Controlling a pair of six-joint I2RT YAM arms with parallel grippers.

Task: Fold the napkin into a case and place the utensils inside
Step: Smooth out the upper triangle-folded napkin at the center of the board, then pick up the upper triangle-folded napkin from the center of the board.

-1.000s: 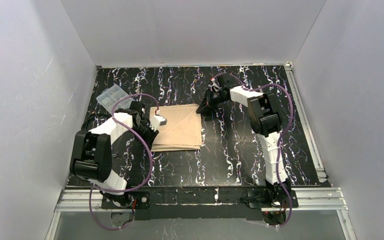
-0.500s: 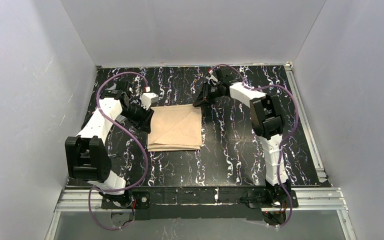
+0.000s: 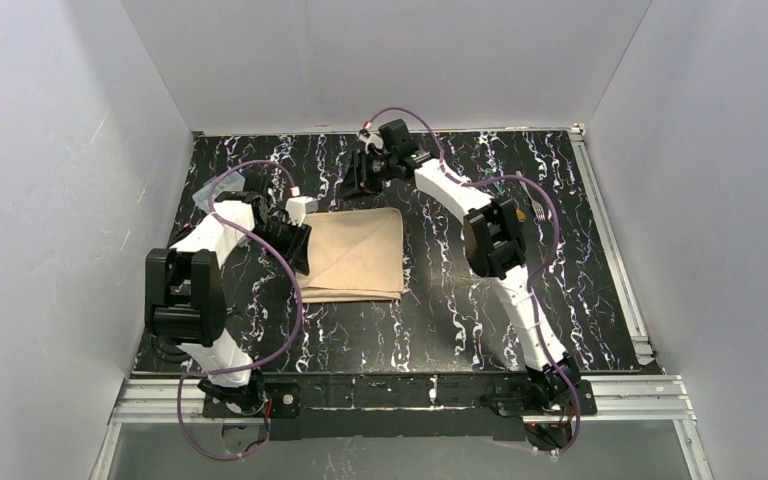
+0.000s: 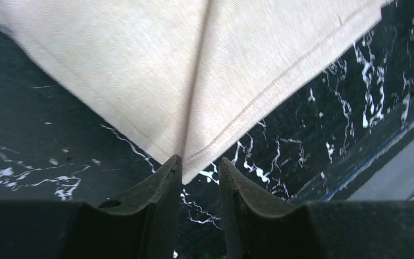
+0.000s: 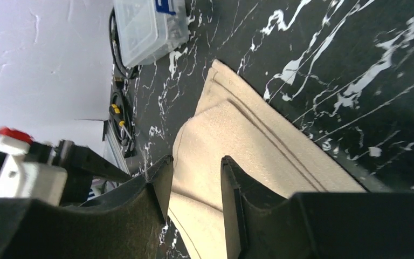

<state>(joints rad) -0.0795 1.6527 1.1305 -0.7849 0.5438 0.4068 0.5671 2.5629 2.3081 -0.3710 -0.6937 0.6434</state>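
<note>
One napkin (image 3: pixel 352 254), soft woven tan cloth folded into a layered rectangle with a diagonal crease, lies flat on the black marbled counter (image 3: pixel 480 300). One clear plastic box (image 5: pixel 148 24) sits nearby. Left arm (image 3: pixel 200 235) jaws are slightly spread at a corner. Right arm (image 3: pixel 450 190) jaws are spread over the far edge, pinching nothing.

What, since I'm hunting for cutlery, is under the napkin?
Nothing shows: the napkin lies folded flat on the table, without a visible bulge, only its own layers at the edges. Whatever is beneath it is covered.
</note>
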